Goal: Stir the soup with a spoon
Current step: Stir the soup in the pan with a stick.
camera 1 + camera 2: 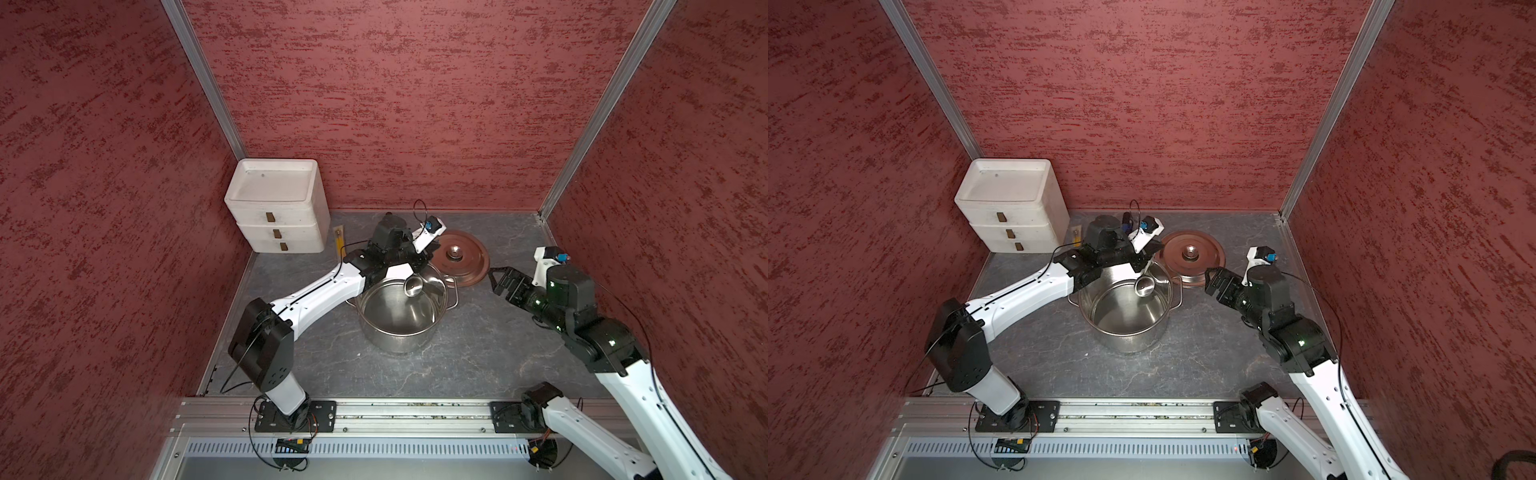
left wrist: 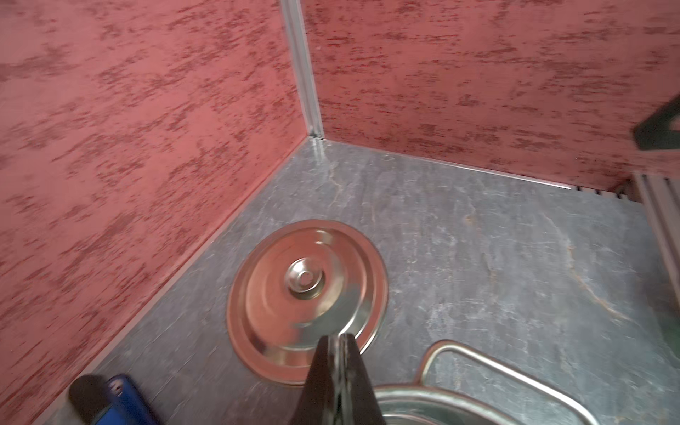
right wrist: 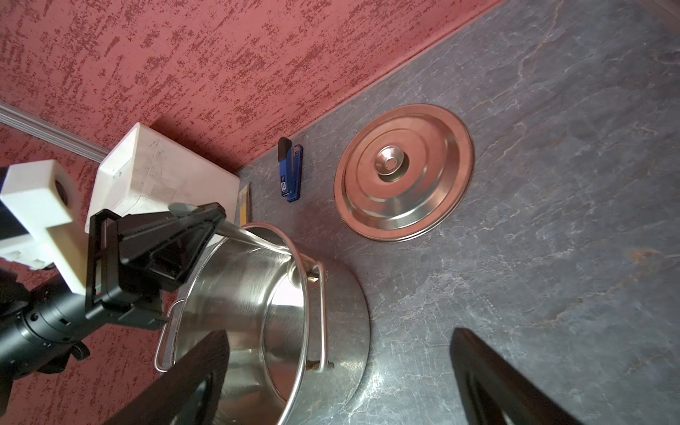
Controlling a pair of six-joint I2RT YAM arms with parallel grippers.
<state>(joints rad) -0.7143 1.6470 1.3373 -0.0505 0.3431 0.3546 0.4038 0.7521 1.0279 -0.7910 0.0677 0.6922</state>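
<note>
Ladle (image 1: pixel 413 286) bowl at pot (image 1: pixel 398 341) mouth: top views, not left wrist.

Both top views hang high out in front of the pot (image 1: pixel 397 341), looking down and backward, far enough to catch the whole tabletop (image 1: pixel 478 357); they overlap almost fully. Left wrist cam's just above the pot's rim, facing the lid (image 2: pixel 279 294) beyond it. Right wrist cam's close on the pot's right, seeing pot plus lid too.
</note>
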